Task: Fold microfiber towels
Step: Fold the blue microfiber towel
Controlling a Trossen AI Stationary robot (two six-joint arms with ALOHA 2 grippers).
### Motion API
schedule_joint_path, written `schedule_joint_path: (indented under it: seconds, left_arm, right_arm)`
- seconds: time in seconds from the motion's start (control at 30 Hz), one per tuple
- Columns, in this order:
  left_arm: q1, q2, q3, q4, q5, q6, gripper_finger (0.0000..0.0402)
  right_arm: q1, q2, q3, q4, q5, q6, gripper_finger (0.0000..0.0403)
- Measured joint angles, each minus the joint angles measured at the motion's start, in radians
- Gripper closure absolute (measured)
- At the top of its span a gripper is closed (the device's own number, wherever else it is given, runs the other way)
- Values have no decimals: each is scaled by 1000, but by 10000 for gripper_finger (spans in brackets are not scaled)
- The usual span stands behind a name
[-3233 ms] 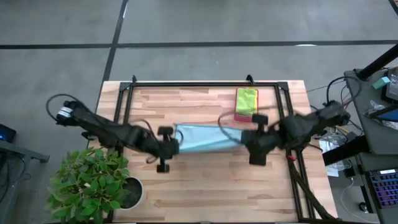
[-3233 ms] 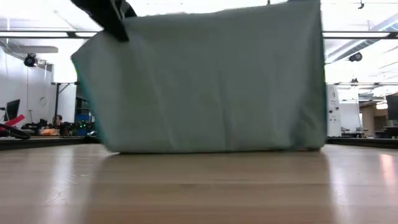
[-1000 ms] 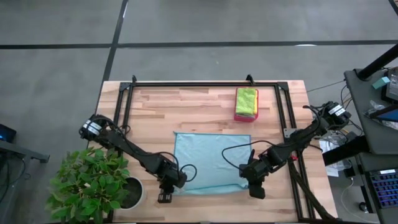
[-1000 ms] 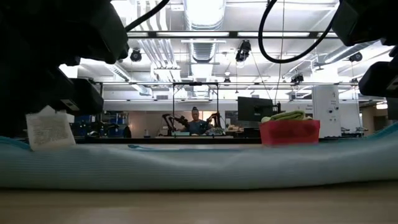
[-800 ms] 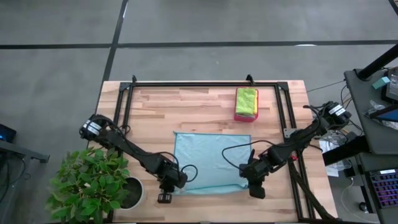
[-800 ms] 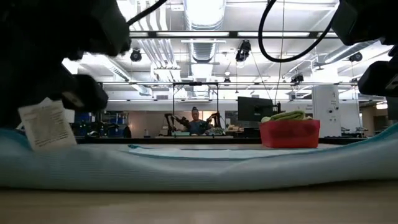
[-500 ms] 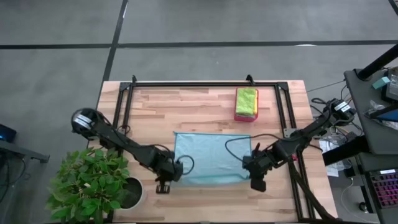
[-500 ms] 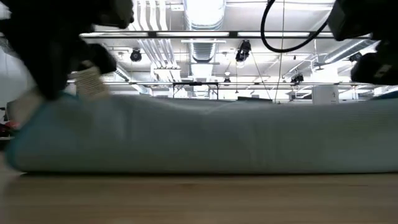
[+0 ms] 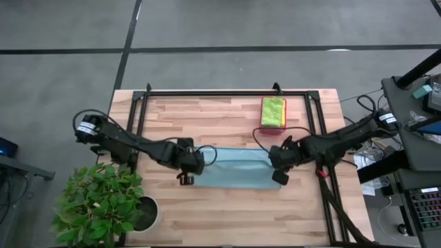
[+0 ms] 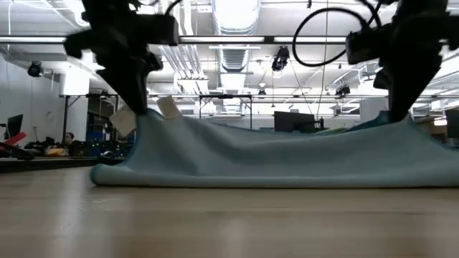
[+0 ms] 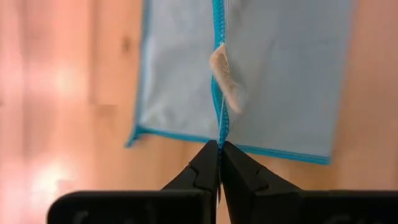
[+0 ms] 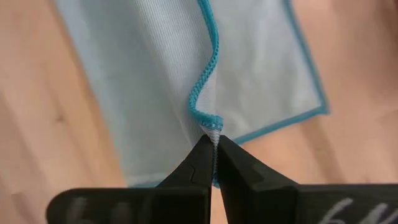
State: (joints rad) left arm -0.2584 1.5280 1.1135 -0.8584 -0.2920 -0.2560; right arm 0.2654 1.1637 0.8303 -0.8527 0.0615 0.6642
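- The light blue towel lies across the middle of the table, its two near corners lifted.
- The left gripper — left of frame centre — is pinched tight on the towel's left corner edge, by a small white tag.
- The right gripper, right of centre, is clamped on the other corner.
- A red tray of folded green cloths sits upper right.

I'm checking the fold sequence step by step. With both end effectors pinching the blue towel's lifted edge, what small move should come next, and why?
Probably carry the pinched edge on toward the far edge and lower it. The left end effector and right end effector each grip a corner of the light blue towel, held above its flat half, so the fold looks only half made.
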Motion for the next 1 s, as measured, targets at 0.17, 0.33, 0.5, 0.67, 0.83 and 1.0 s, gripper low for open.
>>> schedule_joint_path:
  seconds: [0.17,0.33,0.5,0.67,0.83,1.0]
  left_arm:
    - [73,0,-9,-10,-34,36,401]
    - [126,7,-19,-6,-62,38,401]
    - [162,8,-41,4,-109,38,402]
    - [179,8,-75,104,-110,87,402]
    - [194,16,-105,153,-121,87,402]
    - [199,26,-109,161,-140,82,402]
  right_arm:
    - [-87,14,0,-14,20,-88,394]
    - [-151,18,0,-13,22,-146,394]
    - [-197,20,0,-14,71,-160,394]
    - [-222,47,0,-12,73,-179,394]
    - [-227,88,0,-7,109,-181,394]
    - [-227,132,0,-2,126,-186,394]
